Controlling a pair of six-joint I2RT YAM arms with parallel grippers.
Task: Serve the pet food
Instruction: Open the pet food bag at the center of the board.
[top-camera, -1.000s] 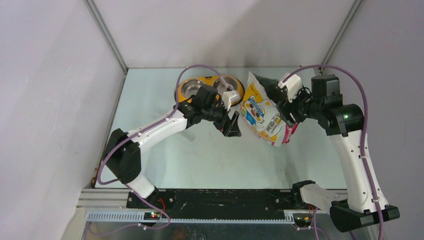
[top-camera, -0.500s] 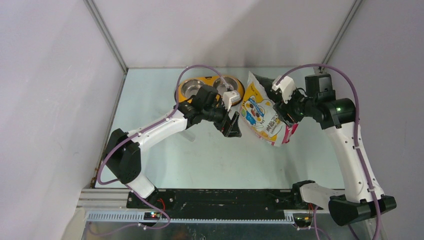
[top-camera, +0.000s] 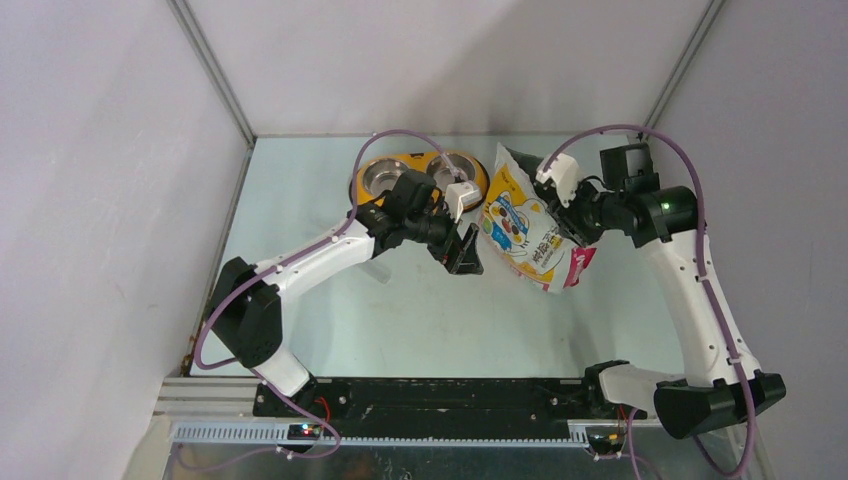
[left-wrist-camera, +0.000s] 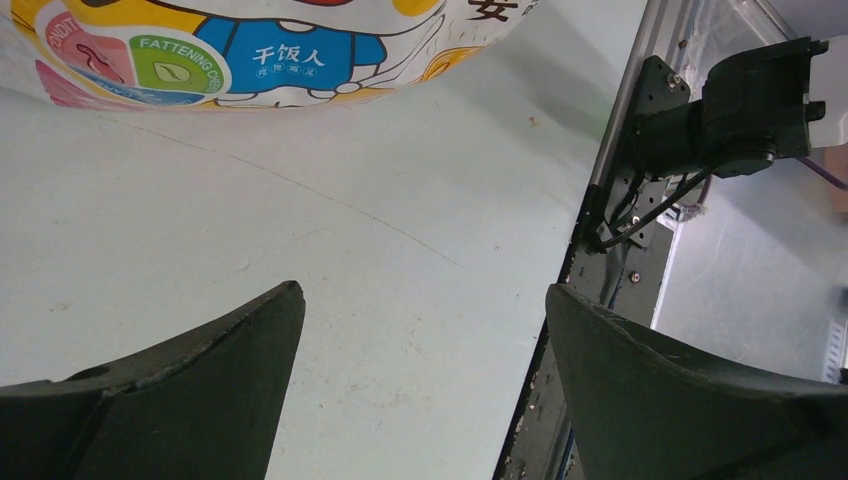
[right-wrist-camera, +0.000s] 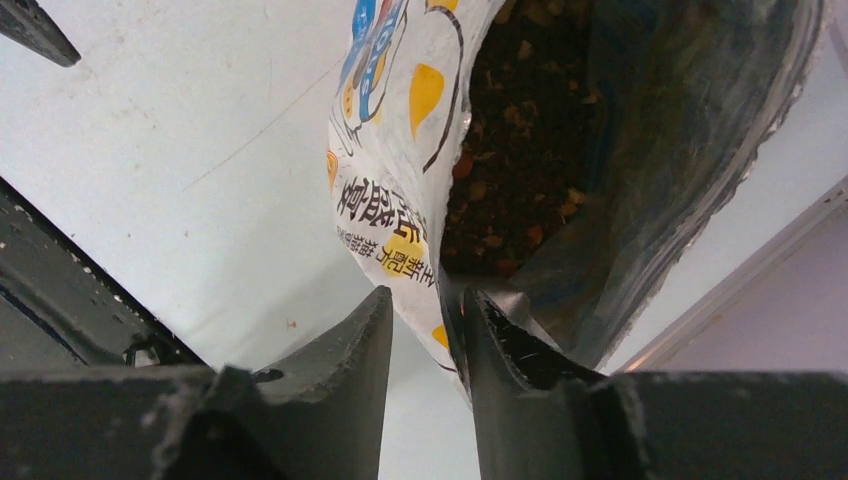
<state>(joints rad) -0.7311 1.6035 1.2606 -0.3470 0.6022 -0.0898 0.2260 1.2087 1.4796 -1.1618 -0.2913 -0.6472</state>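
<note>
At the back of the desk (top-camera: 420, 320) sits the bag (top-camera: 520, 235), its mouth open and brown kibble (right-wrist-camera: 520, 150) showing inside. The right end effector (right-wrist-camera: 428, 300) is narrow, one finger inside the mouth and one outside, the bag's front wall between them; whether it pinches, I cannot tell. The left end effector (left-wrist-camera: 420, 300) gapes wide, empty, just left of the bag.

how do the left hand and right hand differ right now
Left hand is spread wide with nothing between its fingers; right hand has a narrow gap with the rim of the bag in it. Left hand faces the table beside the bag; right hand looks into its open mouth. Both have dark fingers.
</note>
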